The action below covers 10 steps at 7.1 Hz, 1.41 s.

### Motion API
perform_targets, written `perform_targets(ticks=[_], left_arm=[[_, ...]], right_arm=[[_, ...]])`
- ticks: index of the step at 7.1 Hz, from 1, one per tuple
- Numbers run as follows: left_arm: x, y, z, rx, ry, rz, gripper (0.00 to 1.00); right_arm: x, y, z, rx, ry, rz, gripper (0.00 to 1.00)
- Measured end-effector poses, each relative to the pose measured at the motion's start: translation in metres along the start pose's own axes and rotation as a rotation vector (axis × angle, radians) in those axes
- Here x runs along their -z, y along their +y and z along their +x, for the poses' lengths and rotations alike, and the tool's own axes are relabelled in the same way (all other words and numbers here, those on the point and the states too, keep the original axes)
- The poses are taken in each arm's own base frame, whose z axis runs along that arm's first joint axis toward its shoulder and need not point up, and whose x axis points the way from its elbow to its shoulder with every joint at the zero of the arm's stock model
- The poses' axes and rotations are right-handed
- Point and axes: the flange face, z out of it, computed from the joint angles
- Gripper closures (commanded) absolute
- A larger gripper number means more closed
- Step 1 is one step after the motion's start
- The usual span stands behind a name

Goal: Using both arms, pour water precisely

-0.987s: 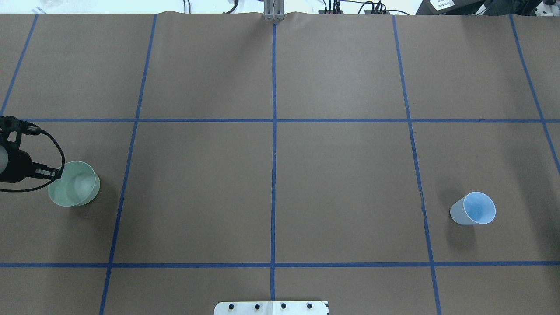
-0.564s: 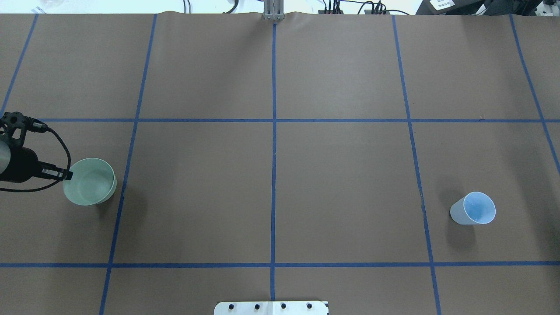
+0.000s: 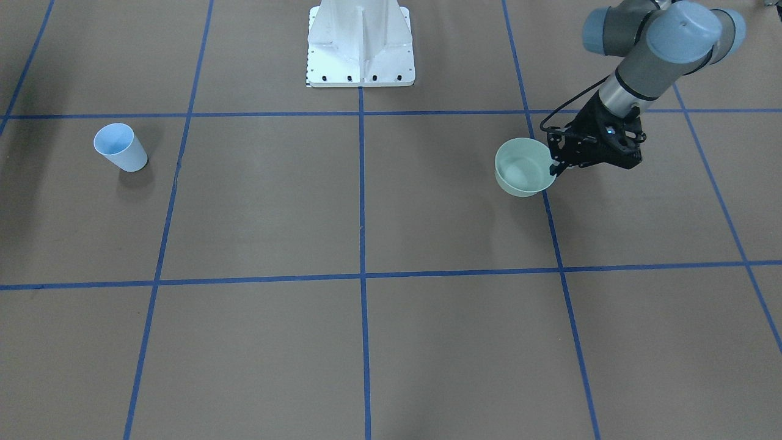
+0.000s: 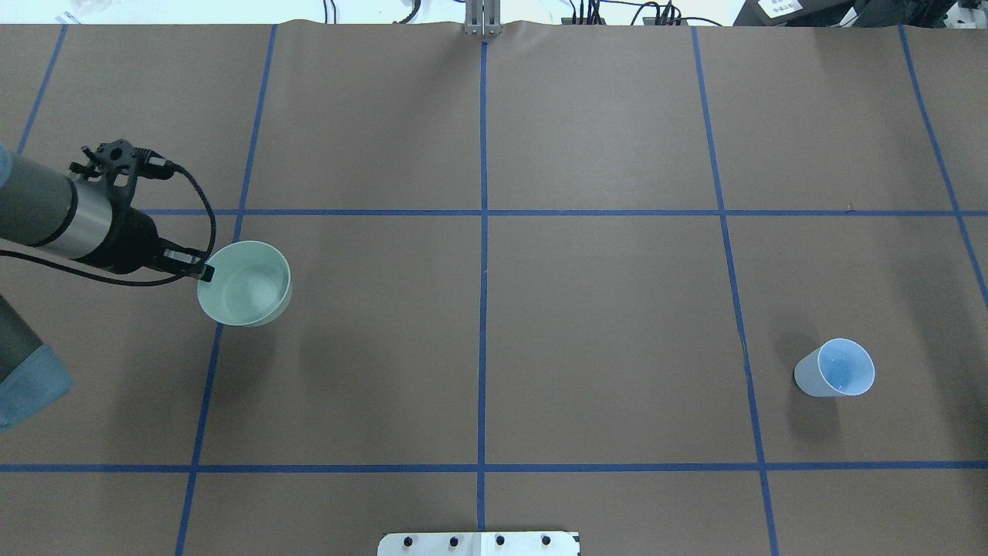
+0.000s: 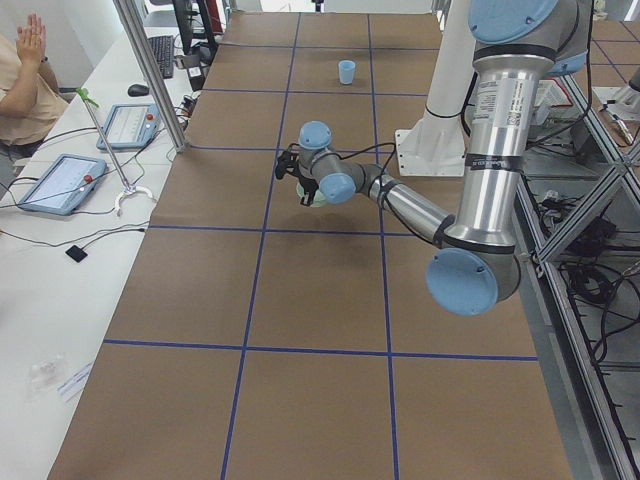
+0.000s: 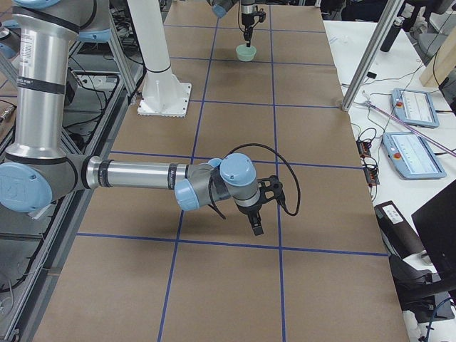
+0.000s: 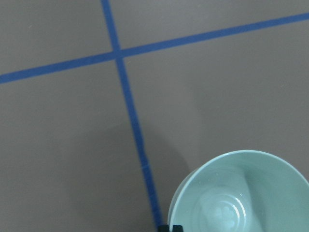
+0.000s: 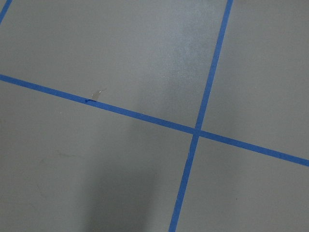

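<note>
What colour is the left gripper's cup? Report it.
The cup is pale mint green, clearest in the overhead view.

grey tubular arms (image 6: 135,174), pale blue joint caps (image 6: 235,169), looped black cable (image 4: 214,232), matte black two-finger hand (image 3: 555,170)

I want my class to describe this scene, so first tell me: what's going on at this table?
The left gripper pinches the rim of a pale green cup, upright and apparently held above the brown table. A light blue cup stands alone on the robot's right side, untouched. The right gripper hangs over bare table, near no cup; whether it is open cannot be told. No pouring is under way yet.
</note>
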Motion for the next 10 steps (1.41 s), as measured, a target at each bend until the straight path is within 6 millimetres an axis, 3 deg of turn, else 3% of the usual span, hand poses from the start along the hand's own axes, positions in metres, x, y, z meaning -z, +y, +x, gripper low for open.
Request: perform_targets(ticks=[1, 4, 6, 7, 8, 9, 10], left_arm=[[-0.01, -0.015, 0.041, 0.021, 0.007, -0.002, 1.0], [-0.077, -0.051, 0.171, 0.078, 0.012, 0.012, 1.0], [-0.111, -0.069, 0.23, 0.088, -0.002, 0.018, 1.0], [-0.12, -0.076, 0.243, 0.094, -0.008, 0.017, 0.8], [-0.125, -0.078, 0.248, 0.097, -0.013, 0.016, 0.5], [-0.128, -0.079, 0.249, 0.097, -0.016, 0.014, 0.01], [-0.129, -0.078, 0.25, 0.095, -0.018, 0.016, 0.0]], right_arm=[[0.0, 0.001, 0.0, -0.001, 0.0, -0.001, 0.0], [-0.001, 0.001, 0.001, -0.002, 0.0, -0.002, 0.0], [-0.001, 0.001, 0.001, -0.003, 0.0, -0.003, 0.0], [-0.001, 0.001, 0.001, -0.003, 0.0, -0.003, 0.0], [-0.002, 0.001, 0.002, -0.003, 0.0, -0.003, 0.0], [-0.002, 0.001, 0.002, -0.003, 0.0, -0.003, 0.0], [-0.002, 0.0, 0.002, -0.003, 0.0, -0.003, 0.0]])
